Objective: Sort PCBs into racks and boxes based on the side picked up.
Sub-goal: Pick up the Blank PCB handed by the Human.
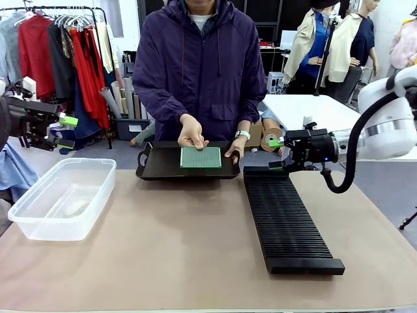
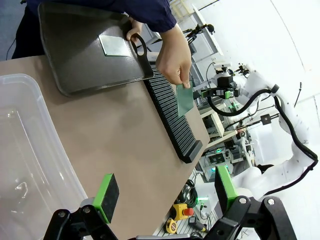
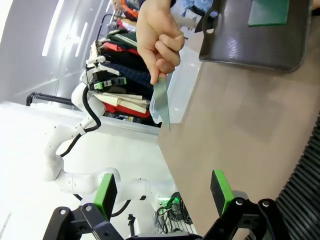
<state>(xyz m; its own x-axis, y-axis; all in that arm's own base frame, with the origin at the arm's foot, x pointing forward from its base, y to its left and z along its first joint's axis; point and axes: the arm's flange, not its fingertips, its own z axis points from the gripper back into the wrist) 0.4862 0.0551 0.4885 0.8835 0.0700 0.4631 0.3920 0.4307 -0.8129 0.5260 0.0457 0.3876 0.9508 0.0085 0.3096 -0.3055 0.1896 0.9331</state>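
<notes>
In the front view a green PCB (image 1: 201,157) is held upright in front of a dark tray (image 1: 153,171) by a person's hand. The left wrist view has a hand holding a green PCB (image 2: 184,98) upright above the black rack (image 2: 170,115), and a pale PCB (image 2: 115,45) lying in the tray. Seen from the right wrist, a hand holds a pale PCB (image 3: 161,104) on edge, with another PCB (image 3: 269,12) in the tray. The rack (image 1: 287,222) lies right of centre, the clear box (image 1: 58,195) at the left. My left gripper (image 1: 65,132) (image 2: 165,192) and right gripper (image 1: 276,154) (image 3: 162,192) hover open and empty, off the table's sides.
The dark handled tray (image 2: 75,65) sits at the far edge in front of the person. Bare tan tabletop (image 1: 169,248) spreads between box and rack. A clothes rail (image 1: 65,39) and a white table (image 1: 313,111) stand behind.
</notes>
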